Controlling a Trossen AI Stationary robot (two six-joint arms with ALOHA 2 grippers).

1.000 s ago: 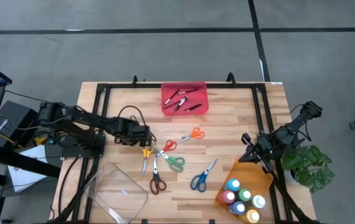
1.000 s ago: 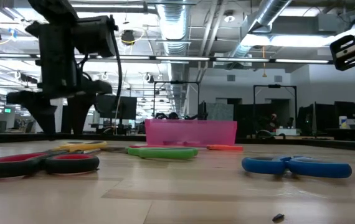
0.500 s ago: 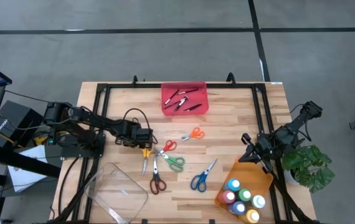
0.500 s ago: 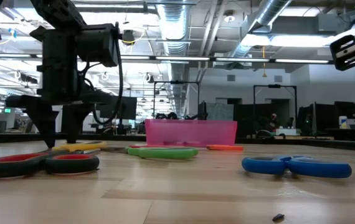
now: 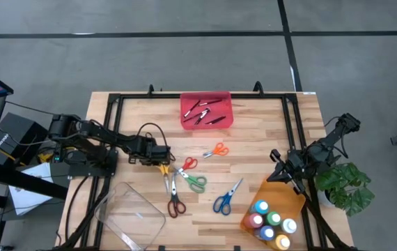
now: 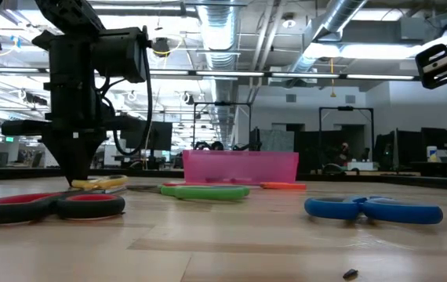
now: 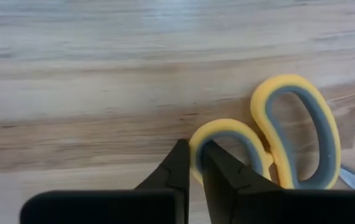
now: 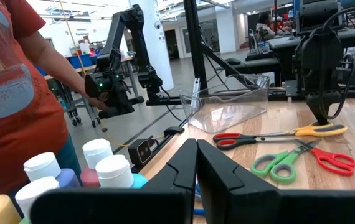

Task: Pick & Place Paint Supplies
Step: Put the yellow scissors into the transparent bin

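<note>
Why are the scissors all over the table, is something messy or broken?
Nothing looks broken or spilled. The scissors lie scattered at mixed angles mid-table: the red-handled scissors, green-handled scissors, blue-handled scissors and orange-handled scissors. The left gripper is shut on a loop of the yellow-handled scissors.

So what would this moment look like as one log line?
left gripper: shut on yellow scissors handle | right gripper: shut, idle beside paint bottles

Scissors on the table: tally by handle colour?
Yellow scissors: 1
Dark red scissors: 1
Red scissors: 1
Green scissors: 1
Orange scissors: 1
Blue scissors: 1
Total: 6
</note>
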